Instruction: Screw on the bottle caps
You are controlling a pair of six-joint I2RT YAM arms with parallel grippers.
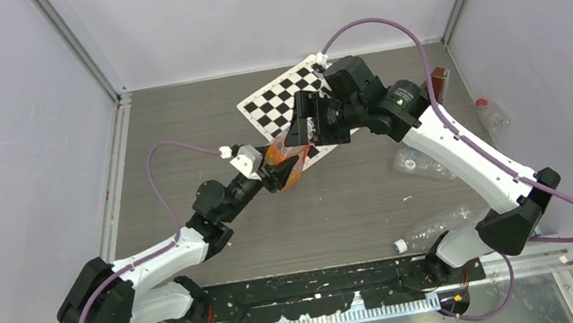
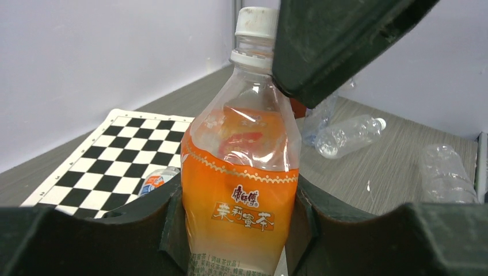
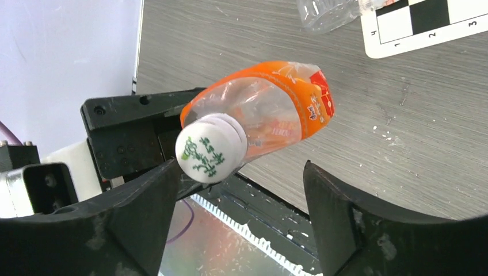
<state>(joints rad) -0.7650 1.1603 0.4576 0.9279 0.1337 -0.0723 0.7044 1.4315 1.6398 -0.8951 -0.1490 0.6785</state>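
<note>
Left arm (image 1: 153, 263): extends forward and to the right from its base, with the wrist angled toward the centre of the workspace. Left tool (image 1: 283, 170): jaws closed on the lower body of the bottle (image 2: 241, 190). Right arm (image 1: 471, 155): reaches forward, then folds leftward at the elbow toward the left tool. Right tool (image 1: 298, 132): jaws spread apart, one on each side of the bottle's top.

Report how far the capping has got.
Done: a white cap sits on the orange bottle; tightness cannot be judged. In hand: the left gripper clamps that bottle, and the right gripper is open at the cap. Left: possibly the clear bottles lying on the table.
</note>
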